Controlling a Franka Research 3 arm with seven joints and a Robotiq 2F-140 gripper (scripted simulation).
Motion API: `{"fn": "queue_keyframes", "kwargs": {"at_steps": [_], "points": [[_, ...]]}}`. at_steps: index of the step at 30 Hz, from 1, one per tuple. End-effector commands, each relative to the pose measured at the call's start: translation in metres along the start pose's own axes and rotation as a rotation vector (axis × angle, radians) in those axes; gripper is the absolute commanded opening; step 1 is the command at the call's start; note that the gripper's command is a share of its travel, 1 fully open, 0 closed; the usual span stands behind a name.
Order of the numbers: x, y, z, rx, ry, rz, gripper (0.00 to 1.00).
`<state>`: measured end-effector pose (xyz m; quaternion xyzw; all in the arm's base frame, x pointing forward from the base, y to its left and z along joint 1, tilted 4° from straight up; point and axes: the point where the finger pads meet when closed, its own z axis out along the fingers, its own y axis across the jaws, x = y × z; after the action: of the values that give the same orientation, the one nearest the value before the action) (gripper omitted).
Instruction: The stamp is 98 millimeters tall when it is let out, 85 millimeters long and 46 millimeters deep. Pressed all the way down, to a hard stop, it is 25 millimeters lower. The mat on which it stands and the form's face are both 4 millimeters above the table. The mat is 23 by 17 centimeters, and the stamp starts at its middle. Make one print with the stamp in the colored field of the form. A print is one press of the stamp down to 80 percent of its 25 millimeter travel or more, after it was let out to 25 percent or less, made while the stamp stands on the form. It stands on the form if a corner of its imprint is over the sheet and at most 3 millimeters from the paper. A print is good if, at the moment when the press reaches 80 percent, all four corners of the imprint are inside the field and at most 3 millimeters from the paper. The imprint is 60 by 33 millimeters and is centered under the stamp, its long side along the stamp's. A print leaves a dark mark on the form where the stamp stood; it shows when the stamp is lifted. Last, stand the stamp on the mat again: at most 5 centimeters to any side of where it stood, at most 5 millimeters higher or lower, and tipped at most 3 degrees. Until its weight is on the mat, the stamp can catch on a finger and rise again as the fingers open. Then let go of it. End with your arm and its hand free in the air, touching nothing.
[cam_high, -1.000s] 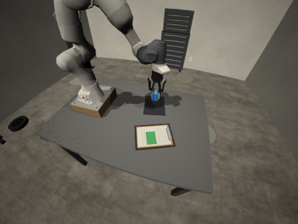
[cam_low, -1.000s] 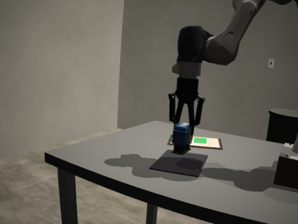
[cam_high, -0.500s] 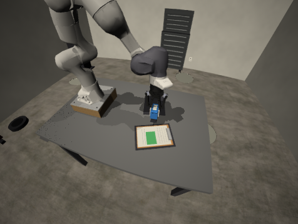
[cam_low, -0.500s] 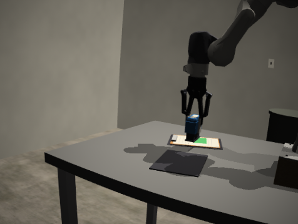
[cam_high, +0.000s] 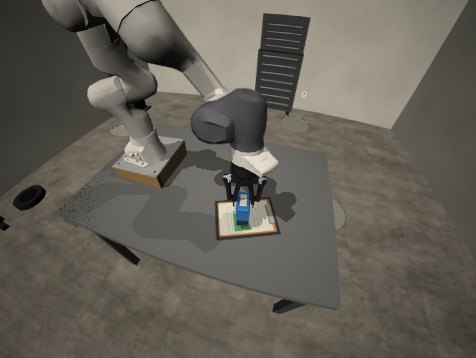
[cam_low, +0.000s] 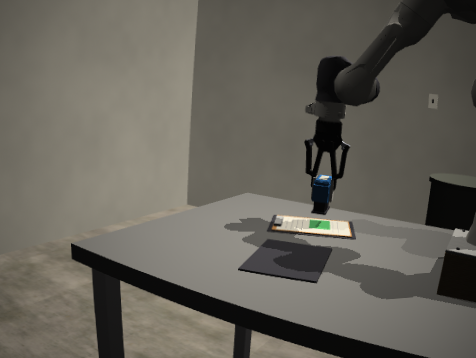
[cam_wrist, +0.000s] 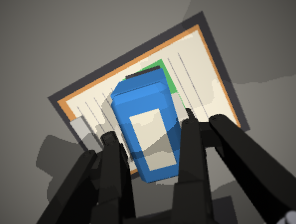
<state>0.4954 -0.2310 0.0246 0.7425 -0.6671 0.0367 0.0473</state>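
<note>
My gripper (cam_low: 325, 176) is shut on the blue stamp (cam_low: 321, 192) and holds it upright in the air, a little above the form (cam_low: 312, 226). The form is a pale sheet on a dark, orange-edged board, with a green field (cam_low: 319, 224). In the top view the stamp (cam_high: 243, 207) hangs over the form (cam_high: 246, 218) and covers most of the green field (cam_high: 243, 226). In the wrist view the stamp (cam_wrist: 147, 127) sits between my fingers, with the field (cam_wrist: 167, 77) showing just past its far end. The dark mat (cam_low: 287, 260) lies empty, nearer the table's back than the form.
The robot's base block (cam_high: 150, 167) stands on the table's back left and also shows at the right edge of the exterior view (cam_low: 457, 272). A black cylinder (cam_low: 450, 200) stands behind the table. A dark slatted rack (cam_high: 280, 62) is by the far wall.
</note>
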Motion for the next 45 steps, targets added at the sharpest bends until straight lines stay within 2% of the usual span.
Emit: {"fn": "queue_keyframes", "kwargs": {"at_steps": [1, 12, 19, 45], "points": [[0.004, -0.001, 0.002, -0.013, -0.052, -0.18, 0.17], [0.004, -0.001, 0.002, -0.013, -0.052, -0.18, 0.17], [-0.008, 0.003, 0.0, -0.013, -0.052, -0.18, 0.17], [-0.005, 0.001, -0.002, -0.013, -0.052, -0.18, 0.17]]}}
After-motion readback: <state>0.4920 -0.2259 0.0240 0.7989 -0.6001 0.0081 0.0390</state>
